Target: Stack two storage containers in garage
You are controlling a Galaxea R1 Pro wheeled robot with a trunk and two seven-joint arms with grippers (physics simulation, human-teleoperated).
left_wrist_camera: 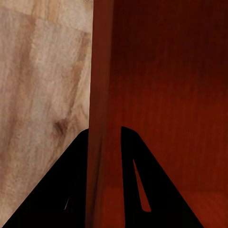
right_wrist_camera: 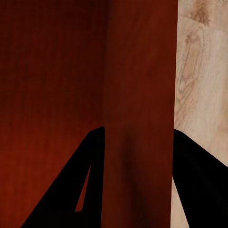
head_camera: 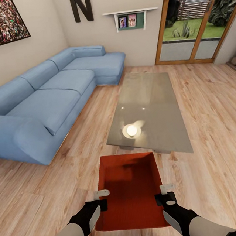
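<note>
Head view finds us in the living room, left gripper (head_camera: 102, 196) and right gripper (head_camera: 164, 193) each straddling and pinching a side wall of the orange-red container (head_camera: 129, 191), held between them over the plank floor (head_camera: 216, 127). We judge the carry step underway: next, keeping both grips level while driving toward the garage.

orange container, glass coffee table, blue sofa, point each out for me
orange container (head_camera: 129, 191), head view, on its flat bottom between the two hands
glass coffee table (head_camera: 149, 99), head view, on the bare glass top
blue sofa (head_camera: 42, 105), head view, on a seat cushion

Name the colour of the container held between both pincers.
Plain orange-red storage container, clearest in the head view.
</note>
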